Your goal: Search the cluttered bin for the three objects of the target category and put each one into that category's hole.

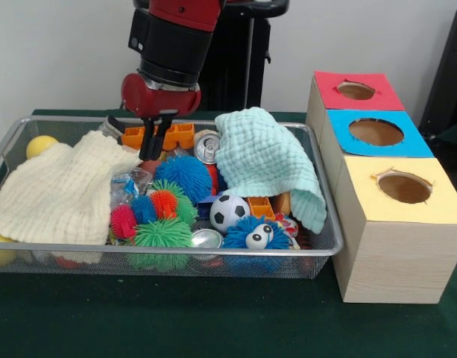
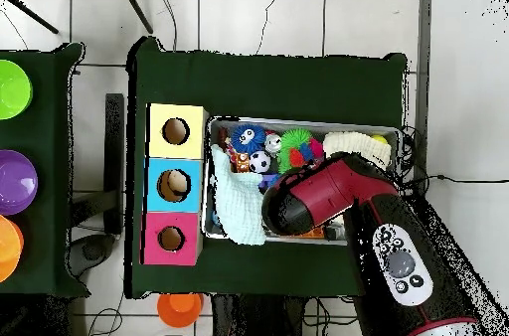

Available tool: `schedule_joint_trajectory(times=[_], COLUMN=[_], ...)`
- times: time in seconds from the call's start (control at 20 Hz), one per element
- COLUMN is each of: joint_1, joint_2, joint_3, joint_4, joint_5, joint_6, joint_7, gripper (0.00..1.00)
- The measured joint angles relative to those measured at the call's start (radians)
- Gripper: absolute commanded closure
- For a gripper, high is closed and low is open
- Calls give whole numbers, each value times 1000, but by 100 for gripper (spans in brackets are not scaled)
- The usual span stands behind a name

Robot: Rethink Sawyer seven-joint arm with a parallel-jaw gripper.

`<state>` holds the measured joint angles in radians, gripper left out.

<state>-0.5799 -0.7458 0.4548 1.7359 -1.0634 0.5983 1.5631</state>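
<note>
We see the wide silver wire-mesh bin (image 1: 317, 250) on the green counter (image 1: 213, 321), heaped with spiky rubber balls, a shiny soda can (image 1: 207, 148) and two cloths. The black pincer (image 1: 158, 138) hangs with its fingers closed, grasping nothing, above an orange plastic block (image 1: 176, 134). A crumpled clear plastic bottle with a blue label (image 1: 127, 185) lies partly exposed just beside the cream cloth (image 1: 60, 190). We judge it light, thin-walled and slippery, likely to buckle; a hold across its middle seems best. The blue-surround round hole (image 1: 376, 132) sits in the pale wooden box beside the bin.
</note>
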Motion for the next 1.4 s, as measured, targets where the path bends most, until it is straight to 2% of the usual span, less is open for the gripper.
schedule_joint_trajectory(times=[0.1,0.15,0.95,1.4], joint_1=[0,0,2,37], joint_2=[2,2,12,65], joint_3=[0,0,-13,-74], joint_4=[-4,-6,-11,-48], joint_5=[0,0,0,-9], joint_6=[0,0,-32,-82], joint_7=[0,0,0,0], gripper=[100,0,0,0])
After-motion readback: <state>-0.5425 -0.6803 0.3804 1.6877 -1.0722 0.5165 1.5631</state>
